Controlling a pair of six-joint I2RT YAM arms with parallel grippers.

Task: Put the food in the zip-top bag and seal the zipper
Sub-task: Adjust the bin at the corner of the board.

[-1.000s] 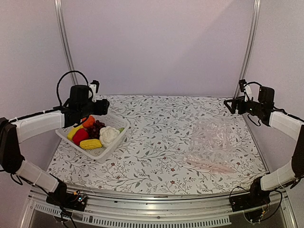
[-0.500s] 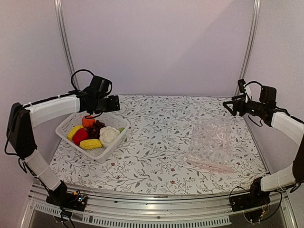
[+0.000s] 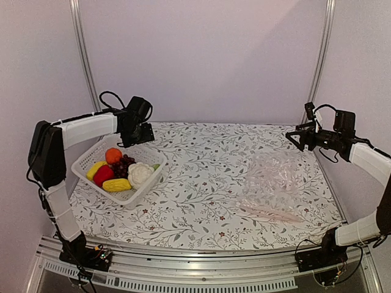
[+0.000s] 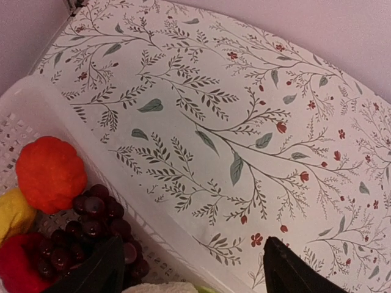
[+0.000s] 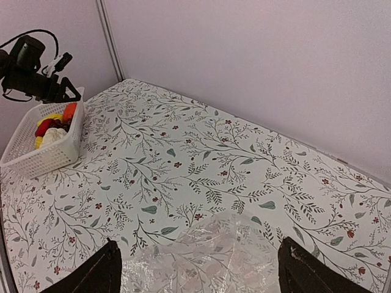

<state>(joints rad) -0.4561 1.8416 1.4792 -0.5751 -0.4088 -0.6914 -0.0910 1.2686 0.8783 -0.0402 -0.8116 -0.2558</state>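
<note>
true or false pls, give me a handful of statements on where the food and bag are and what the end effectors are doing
1. All the toy food sits in the white basket. True.
2. The zip-top bag lies right against the basket. False: it lies on the right side of the table, well apart from the basket on the left.
3. The left end effector grips the orange piece. False: it is open and empty above the basket's far edge; the orange piece lies in the basket.
4. The right end effector is open and holds nothing. True.
5. Some food is already in the bag. False: no food shows in it.
</note>
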